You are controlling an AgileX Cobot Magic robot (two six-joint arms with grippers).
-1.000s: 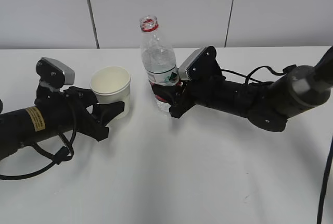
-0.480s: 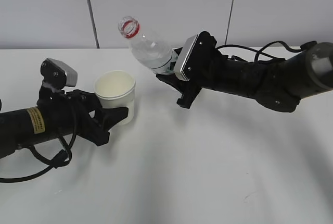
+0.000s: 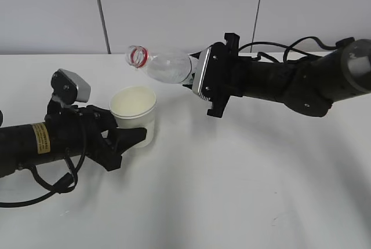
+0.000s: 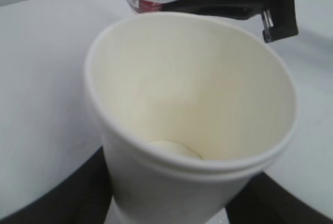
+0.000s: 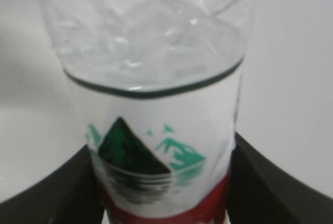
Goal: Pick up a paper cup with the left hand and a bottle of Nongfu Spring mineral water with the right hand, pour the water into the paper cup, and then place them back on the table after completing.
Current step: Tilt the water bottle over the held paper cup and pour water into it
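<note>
Two end effectors are holding their things above the worktop [image 3: 232, 202].
Left end effector [image 3: 124, 139] is gripping the paper cup [image 3: 134, 113]; right end effector [image 3: 194, 78] is clamping the tilted bottle [image 3: 165, 65], whose mouth is sitting above the rim.

A robotics lab: two black robot arms [image 3: 278, 84] work over a bare white table [image 3: 232, 191] against plain grey wall panels [image 3: 174, 6].
</note>
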